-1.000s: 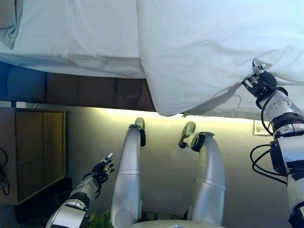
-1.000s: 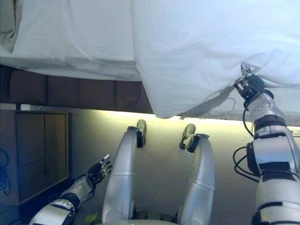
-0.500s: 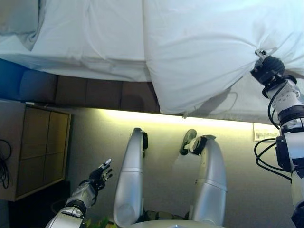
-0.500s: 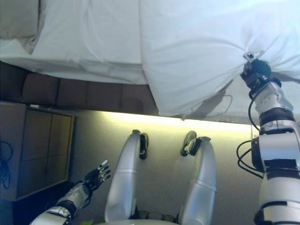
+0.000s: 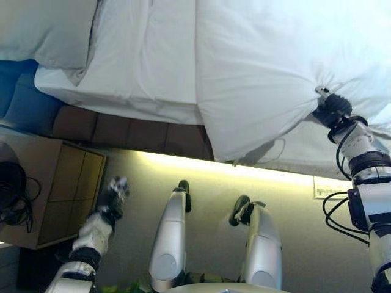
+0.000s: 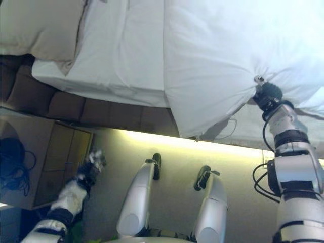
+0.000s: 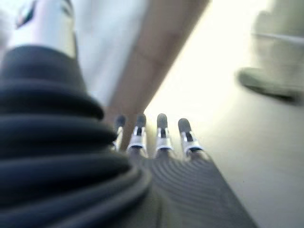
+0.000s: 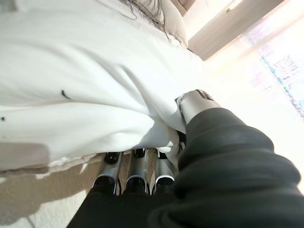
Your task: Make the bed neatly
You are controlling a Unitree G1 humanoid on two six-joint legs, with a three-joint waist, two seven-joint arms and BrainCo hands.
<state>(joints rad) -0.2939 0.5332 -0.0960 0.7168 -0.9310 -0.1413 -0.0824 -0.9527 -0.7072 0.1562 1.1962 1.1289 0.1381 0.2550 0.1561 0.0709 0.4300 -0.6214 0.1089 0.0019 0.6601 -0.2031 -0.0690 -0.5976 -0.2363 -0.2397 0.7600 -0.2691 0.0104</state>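
A white duvet [image 5: 263,67] lies over the bed, its lower corner hanging past the bed's near edge. My right hand [image 5: 332,110] is shut on the duvet's edge, bunching the cloth; in the right wrist view the fingers [image 8: 135,175] curl under the white fold [image 8: 85,104]. A white sheet [image 5: 153,55] covers the mattress to the left. A grey-white pillow [image 5: 49,27] lies at the far left top. My left hand [image 5: 113,194] is low by the floor, away from the bed, fingers [image 7: 159,130] straight and empty.
The bed's dark brown base [image 5: 122,131] runs under the mattress. A wooden nightstand [image 5: 58,192] stands at the left with a dark object and cables [image 5: 12,195] on it. Pale floor [image 5: 214,183] lies between me and the bed.
The camera has shifted, bringing the pillow into view. My right hand has now closed on the duvet edge. My left hand has risen a little.
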